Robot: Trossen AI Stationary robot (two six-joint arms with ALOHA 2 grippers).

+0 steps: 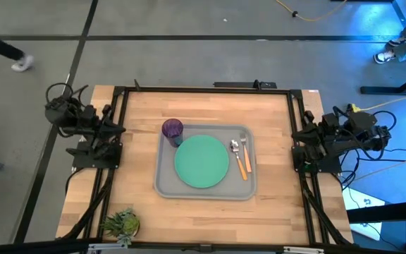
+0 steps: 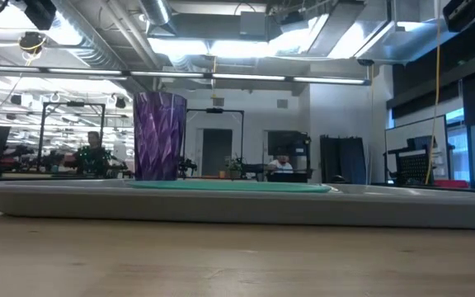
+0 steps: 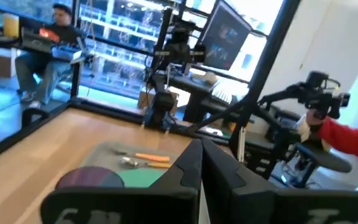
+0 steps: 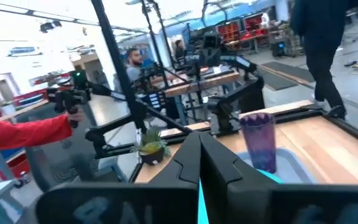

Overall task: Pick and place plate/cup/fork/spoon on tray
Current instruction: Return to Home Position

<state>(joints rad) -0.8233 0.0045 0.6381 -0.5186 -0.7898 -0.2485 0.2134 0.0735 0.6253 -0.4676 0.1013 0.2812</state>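
The light-grey tray (image 1: 166, 185) lies at the table's middle. The green plate (image 1: 201, 161) lies flat in it. The purple cup (image 1: 173, 130) stands upright in the tray's far left corner and also shows in the low view (image 2: 159, 136). The spoon (image 1: 235, 149) and the fork (image 1: 244, 154) lie side by side on the tray right of the plate, orange handles toward the near edge. My left gripper (image 3: 201, 152) is shut and empty, drawn back at the table's left edge. My right gripper (image 4: 199, 146) is shut and empty at the right edge.
A small potted plant (image 1: 122, 224) stands at the table's near left corner. Black frame rails (image 1: 203, 90) run along the table's far, left and right edges. Bare wood lies around the tray. People show beyond the table, one with a red sleeve (image 3: 350, 135).
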